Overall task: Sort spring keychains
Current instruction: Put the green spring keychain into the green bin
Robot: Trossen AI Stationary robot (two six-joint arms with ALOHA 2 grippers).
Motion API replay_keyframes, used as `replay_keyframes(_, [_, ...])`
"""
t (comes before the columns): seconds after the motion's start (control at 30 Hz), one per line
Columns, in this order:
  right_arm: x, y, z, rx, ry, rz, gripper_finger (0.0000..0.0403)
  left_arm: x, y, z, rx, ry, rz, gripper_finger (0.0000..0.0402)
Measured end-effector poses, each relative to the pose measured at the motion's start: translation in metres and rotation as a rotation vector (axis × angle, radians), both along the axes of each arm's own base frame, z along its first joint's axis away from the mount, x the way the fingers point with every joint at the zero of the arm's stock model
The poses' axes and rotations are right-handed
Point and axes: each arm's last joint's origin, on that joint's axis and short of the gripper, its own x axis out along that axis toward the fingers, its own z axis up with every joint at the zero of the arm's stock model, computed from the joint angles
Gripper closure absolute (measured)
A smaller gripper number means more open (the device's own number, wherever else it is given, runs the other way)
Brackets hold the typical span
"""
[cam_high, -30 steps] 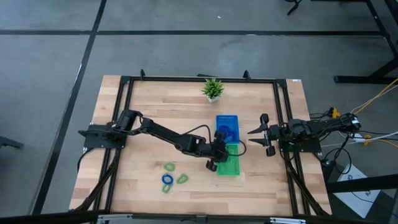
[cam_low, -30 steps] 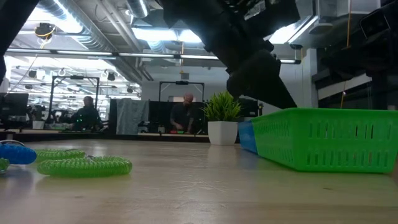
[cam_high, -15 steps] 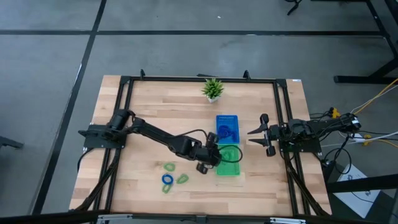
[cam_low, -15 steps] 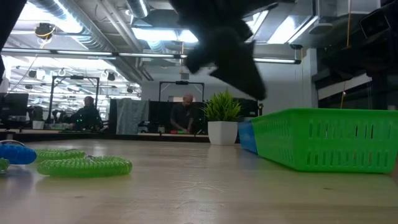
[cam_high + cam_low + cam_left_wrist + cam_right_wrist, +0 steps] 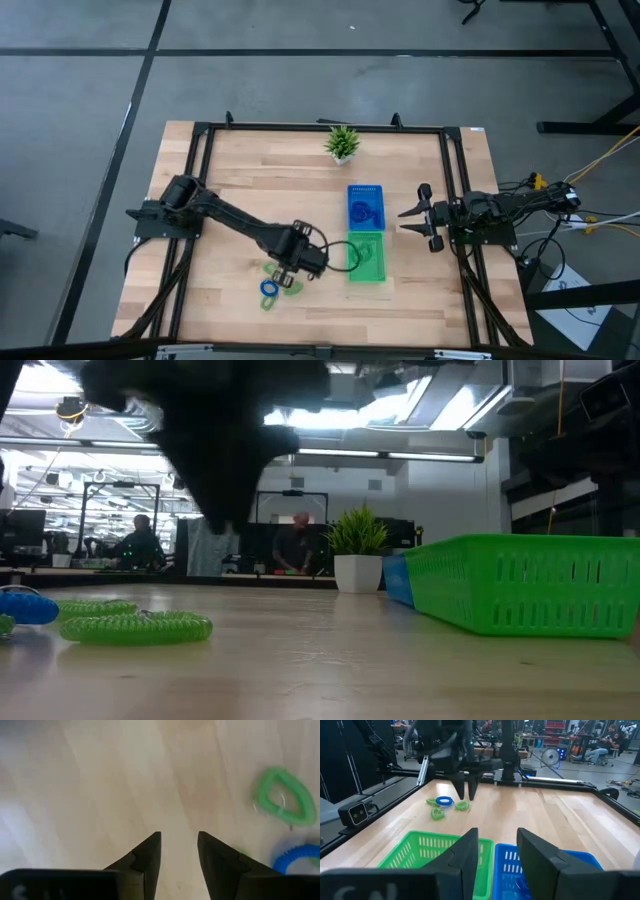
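Left hand (image 5: 287,272) hovers over the loose keychain cluster, fingers (image 5: 150,855) slightly apart with bare wood in the gap, nothing held. A second ago it was over the green tray (image 5: 367,260); half a second ago between tray and cluster; now right above the rings.

Loose on the tabletop (image 5: 230,180): four spring keychains in view, three green and one blue. Blue keychain (image 5: 268,289) sits at the left of the cluster, one green keychain (image 5: 293,287) just right of it, another green keychain (image 5: 271,267) behind, partly under the hand, and a third in front. Rings unmoved since earlier frames.

Two trays: blue tray (image 5: 365,205) holds blue coils, count unclear; green tray touches its front edge and has a green ring inside.

Right hand (image 5: 412,214) waits just right of the trays, fingers (image 5: 460,865) apart, empty.

One potted plant (image 5: 342,143) at the far edge. Wide bare wood left of and behind the cluster; front edge near.
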Motion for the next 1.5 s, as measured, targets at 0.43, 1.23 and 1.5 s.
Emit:
replay_keyframes(0.43, [0.000, 0.000, 0.000, 0.000, 0.001, 0.007, 0.0267, -0.046, -0.032, -0.039, 0.065, 0.179, 0.009, 0.0287])
replay_keyframes(1.23, [0.000, 0.000, 0.000, 0.000, 0.001, 0.007, 0.0267, -0.043, -0.035, -0.044, 0.038, 0.121, 0.026, 0.0295])
replay_keyframes(1.5, [0.000, 0.000, 0.000, 0.000, 0.001, 0.007, 0.0267, -0.057, -0.027, -0.062, 0.077, 0.182, 0.059, 0.0296])
